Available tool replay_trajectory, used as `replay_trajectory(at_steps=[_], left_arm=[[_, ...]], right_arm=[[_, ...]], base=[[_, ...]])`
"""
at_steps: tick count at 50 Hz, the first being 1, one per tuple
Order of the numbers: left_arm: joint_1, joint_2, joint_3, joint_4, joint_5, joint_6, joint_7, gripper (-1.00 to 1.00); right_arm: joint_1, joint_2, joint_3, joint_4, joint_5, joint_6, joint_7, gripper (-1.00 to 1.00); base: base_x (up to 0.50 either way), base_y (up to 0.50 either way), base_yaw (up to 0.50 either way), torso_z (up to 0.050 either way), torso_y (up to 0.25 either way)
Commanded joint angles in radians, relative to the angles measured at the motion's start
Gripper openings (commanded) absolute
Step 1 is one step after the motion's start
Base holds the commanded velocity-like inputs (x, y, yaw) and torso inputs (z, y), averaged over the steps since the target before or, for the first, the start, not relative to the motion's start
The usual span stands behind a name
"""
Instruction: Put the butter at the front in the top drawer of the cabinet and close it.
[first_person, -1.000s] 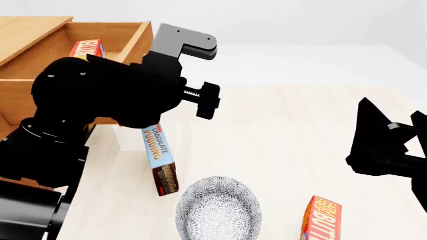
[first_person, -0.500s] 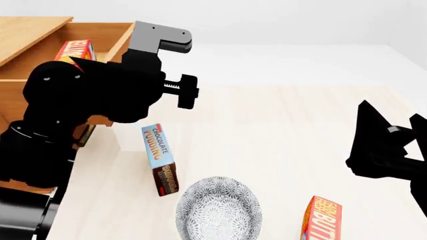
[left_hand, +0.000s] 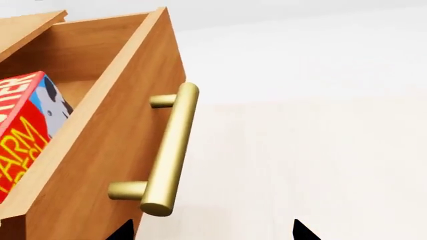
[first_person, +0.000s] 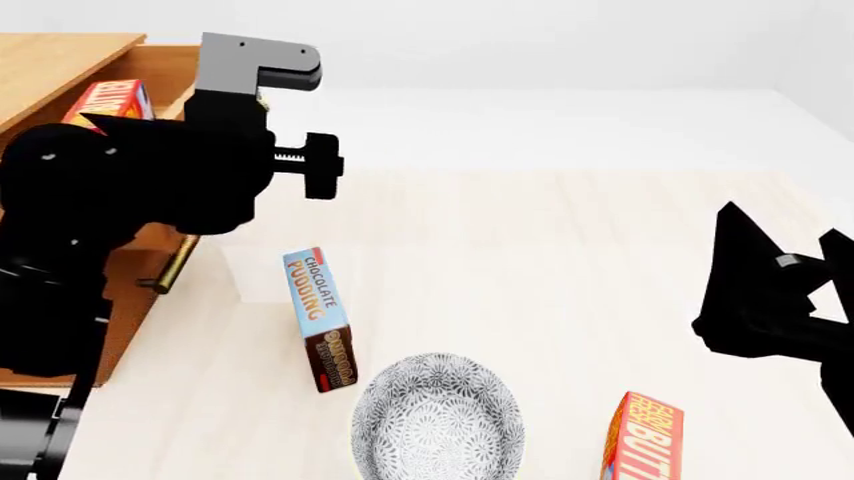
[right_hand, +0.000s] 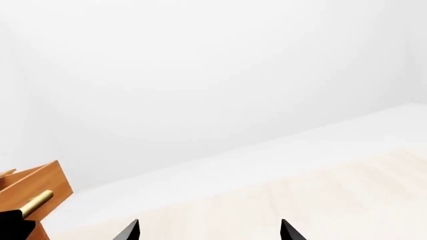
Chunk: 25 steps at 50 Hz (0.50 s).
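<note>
The cabinet (first_person: 60, 60) stands at the far left, its top drawer (left_hand: 100, 150) partly pulled out. A red and yellow butter (left_hand: 27, 125) carton stands inside the drawer and also shows in the head view (first_person: 114, 100). My left gripper (left_hand: 212, 234) is open and empty, just in front of the drawer front, below its brass handle (left_hand: 167, 150). My left arm (first_person: 134, 190) covers most of the drawer in the head view. A second butter carton (first_person: 645, 438) stands at the table's front right. My right gripper (right_hand: 210, 232) is open and empty, held above the table at the right.
A blue-and-brown chocolate pudding box (first_person: 318, 315) lies on the table in front of the drawer. A patterned grey bowl (first_person: 437, 415) sits near the front edge beside it. The right arm (first_person: 774, 300) hangs over the table's right side.
My left arm has moved left toward the cabinet. The drawer front and the butter inside have shifted left with it, into the cabinet. The right arm has not moved.
</note>
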<state>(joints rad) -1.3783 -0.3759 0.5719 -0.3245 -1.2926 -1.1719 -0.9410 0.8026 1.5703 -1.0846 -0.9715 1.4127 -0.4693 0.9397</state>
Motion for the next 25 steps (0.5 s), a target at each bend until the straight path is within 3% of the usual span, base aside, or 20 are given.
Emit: replay_trajectory(at_steps=[1,25], left_arm=[[-0.014,-0.051,0.028,-0.026,0.093,0.027,0.004,1.00],[-0.081,-0.118,0.122,-0.131,0.237,0.063,0.066,1.00]], right_arm=[[-0.001,0.000,0.004,0.003,0.002,0.003,-0.003,1.00],[-0.022,0.000,-0.008,0.010,-0.020,-0.021,-0.003,1.00]], base=[[0.00,0.00,0.00,0.000,0.000],[0.00,0.00,0.00,0.000,0.000]])
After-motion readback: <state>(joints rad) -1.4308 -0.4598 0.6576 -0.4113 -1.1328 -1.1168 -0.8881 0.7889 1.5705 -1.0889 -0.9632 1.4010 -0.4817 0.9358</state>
